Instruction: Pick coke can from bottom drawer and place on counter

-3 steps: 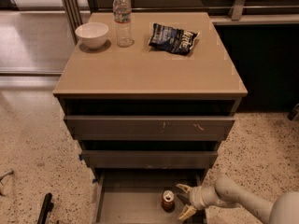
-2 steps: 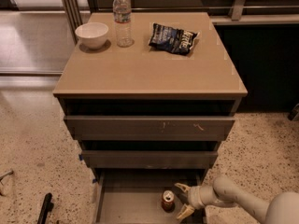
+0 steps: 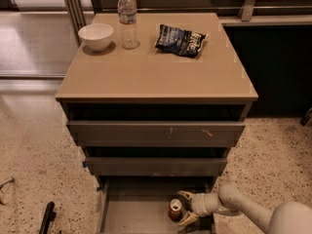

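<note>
The coke can (image 3: 175, 209) stands upright on the floor of the open bottom drawer (image 3: 131, 217), right of its middle. My gripper (image 3: 184, 207) is inside the drawer at the can's right side, open, with one finger behind the can and one in front of it, close around it. My white arm (image 3: 248, 212) reaches in from the lower right. The counter (image 3: 156, 72) is the tan top of the cabinet above.
On the counter stand a white bowl (image 3: 96, 35), a clear water bottle (image 3: 127, 19) and a dark chip bag (image 3: 181, 40). Two upper grey drawers (image 3: 156, 133) stick out slightly above the bottom one. Speckled floor lies on both sides. A black object (image 3: 46, 217) lies at lower left.
My gripper has shifted slightly left, closer around the can. The can has not moved.
</note>
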You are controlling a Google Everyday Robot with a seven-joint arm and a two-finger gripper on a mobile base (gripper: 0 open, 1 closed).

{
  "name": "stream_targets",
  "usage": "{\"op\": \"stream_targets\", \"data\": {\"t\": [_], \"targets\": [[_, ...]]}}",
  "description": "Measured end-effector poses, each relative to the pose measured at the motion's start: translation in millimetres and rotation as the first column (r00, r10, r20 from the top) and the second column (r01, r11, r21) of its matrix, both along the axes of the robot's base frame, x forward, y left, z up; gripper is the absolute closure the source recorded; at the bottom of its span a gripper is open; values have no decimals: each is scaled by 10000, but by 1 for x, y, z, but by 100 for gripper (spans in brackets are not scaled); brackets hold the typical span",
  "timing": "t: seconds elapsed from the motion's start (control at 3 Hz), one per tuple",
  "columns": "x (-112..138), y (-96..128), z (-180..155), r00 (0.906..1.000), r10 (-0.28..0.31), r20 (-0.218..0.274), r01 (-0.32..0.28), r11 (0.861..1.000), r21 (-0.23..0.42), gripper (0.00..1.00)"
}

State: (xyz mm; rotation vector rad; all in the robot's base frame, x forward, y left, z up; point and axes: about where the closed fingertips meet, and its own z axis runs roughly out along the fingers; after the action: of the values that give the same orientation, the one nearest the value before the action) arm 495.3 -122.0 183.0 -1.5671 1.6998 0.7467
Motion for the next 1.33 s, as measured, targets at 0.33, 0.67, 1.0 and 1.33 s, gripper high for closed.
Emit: {"op": "stream_targets", "data": {"t": [0.33, 0.67, 1.0, 1.33], "targets": [[2, 16, -6, 9997, 200, -138, -195, 9992, 356, 23], [0, 30, -11, 9988, 414, -247, -398, 9972, 636, 42], [0, 30, -11, 9988, 416, -249, -399, 9972, 638, 65], [0, 30, -11, 9988, 416, -249, -399, 9972, 638, 89]]}}
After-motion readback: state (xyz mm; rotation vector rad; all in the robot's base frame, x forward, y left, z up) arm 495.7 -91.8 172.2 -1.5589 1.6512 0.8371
